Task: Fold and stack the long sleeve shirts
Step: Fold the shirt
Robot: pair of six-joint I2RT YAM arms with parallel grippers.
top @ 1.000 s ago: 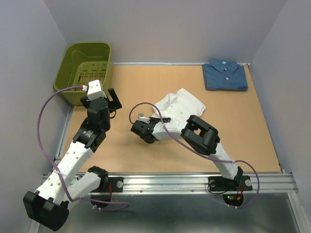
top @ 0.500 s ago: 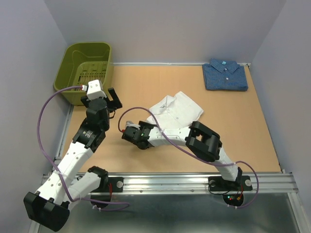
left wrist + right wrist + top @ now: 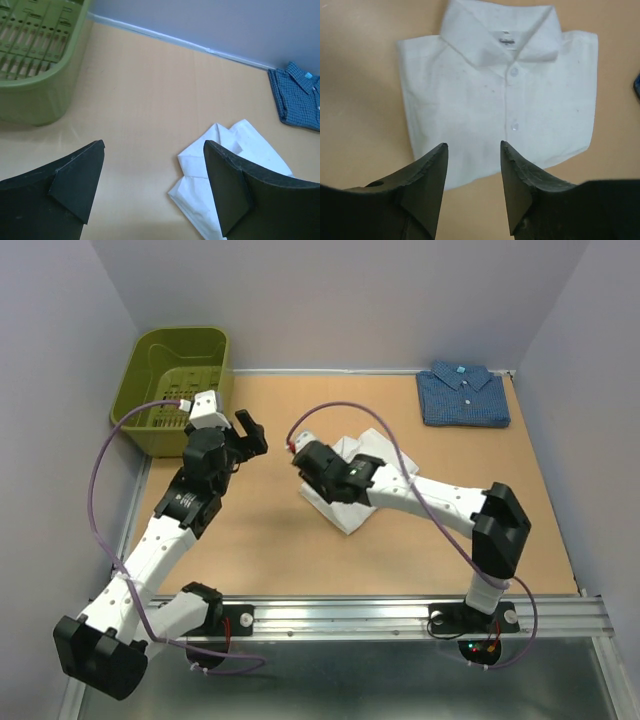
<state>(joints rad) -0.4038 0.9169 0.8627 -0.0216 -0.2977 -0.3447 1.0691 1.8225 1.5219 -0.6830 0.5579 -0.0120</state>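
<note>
- The white shirt (image 3: 470, 100) lies folded on the table (image 3: 270, 550), about in the middle and a little toward the left side.
- In the right wrist view its collar is at the top, the row of buttons runs down the middle, and the cloth is a flat, almost square packet.
- The right pincer (image 3: 473, 146) hangs above the lower edge of this shirt. Its two fingers (image 3: 427, 175) are apart and there is no cloth between them, so it is open and holds nothing.
- From above, the right arm reaches from its base at the near right across the table, and its wrist covers the left part of the white shirt.
- The blue shirt (image 3: 463, 397) is folded too, with the collar toward the back wall. It lies in the far right corner of the table, well apart from the white one. The two shirts are not stacked.
- The left pincer (image 3: 154, 145) is wide open and empty. It is raised over the bare table, between the basket (image 3: 170, 355) and the white shirt, and touches neither.
- The green basket stands at the far left corner, and I see nothing inside it.
- In the left wrist view the white shirt is just behind the right-hand finger, the blue shirt is far at the right edge, and the basket is at the upper left.
</note>
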